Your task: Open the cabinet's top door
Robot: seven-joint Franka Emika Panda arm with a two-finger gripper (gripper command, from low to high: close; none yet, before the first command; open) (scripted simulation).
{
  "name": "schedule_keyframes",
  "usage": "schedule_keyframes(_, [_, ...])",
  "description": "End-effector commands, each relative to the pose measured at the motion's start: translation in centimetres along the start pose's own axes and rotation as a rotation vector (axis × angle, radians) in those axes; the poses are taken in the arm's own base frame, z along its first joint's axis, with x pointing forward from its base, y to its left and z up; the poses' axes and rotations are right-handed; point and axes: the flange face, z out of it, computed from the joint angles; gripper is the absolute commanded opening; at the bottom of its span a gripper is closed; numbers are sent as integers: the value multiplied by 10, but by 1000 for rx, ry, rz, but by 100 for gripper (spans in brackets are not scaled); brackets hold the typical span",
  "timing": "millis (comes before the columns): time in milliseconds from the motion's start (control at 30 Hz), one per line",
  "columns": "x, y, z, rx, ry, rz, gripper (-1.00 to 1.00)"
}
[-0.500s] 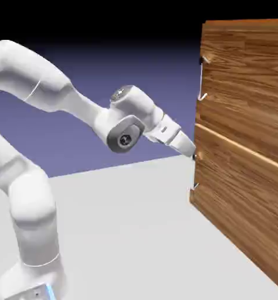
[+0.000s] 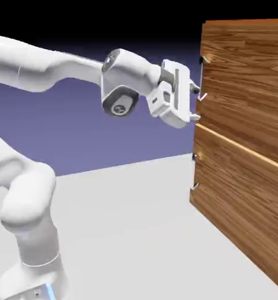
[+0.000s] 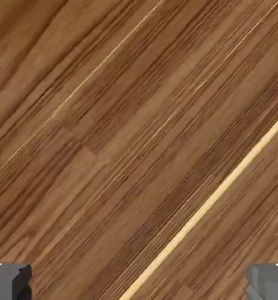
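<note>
Two stacked wood-grain panels make up the front of the cabinet (image 2: 247,135), which stands on the grey table (image 2: 124,222) at the right of the exterior view. The top door (image 2: 244,82) is the upper panel, and it sits flush with the cabinet, shut. Its small silver handle (image 2: 202,77) runs along the panel's left edge, with its upper end near the top corner and its lower end about level with the gripper. The lower door (image 2: 241,205) lies beneath a pale seam and carries a matching handle (image 2: 194,171) on the same edge.

The white arm (image 2: 53,70) reaches in from the left, with the hand held level and facing the top door. The gripper (image 2: 195,103) sits just beside the door's left edge, close to the lower part of the handle; whether a fingertip touches the handle cannot be told from this angle. The jaws are spread wide, one finger above the other, and nothing is between them.

In the hand view, brown wood grain fills the picture, running diagonally, with a pale seam line (image 3: 212,202) crossing toward the lower left. The two grey fingertips (image 3: 9,282) show at the bottom corners, far apart. The handle is not visible there.
</note>
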Motion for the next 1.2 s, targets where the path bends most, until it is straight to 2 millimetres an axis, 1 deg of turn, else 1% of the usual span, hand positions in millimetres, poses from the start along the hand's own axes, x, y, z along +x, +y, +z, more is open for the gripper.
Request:
schedule_keyframes(0, [-3,-5,-3,19,-1,56,0])
schedule_keyframes(133, [-16,-22,-15,92,-18,278,0])
schedule_keyframes(300, [-36,-36,-26,169,-63,548,0])
schedule_keyframes(467, [-61,-42,-30,224,-128,811,0])
schedule_keyframes(600, [-82,-42,-27,249,-190,1017,0])
schedule_keyframes(733, [-105,-37,-19,257,-256,1221,0])
schedule_keyframes(867, [-128,-27,-5,246,-322,1424,0])
schedule_keyframes(1000, [-151,-13,15,219,-383,1628,0])
schedule_keyframes(1167, [-177,11,46,163,-447,1888,0])
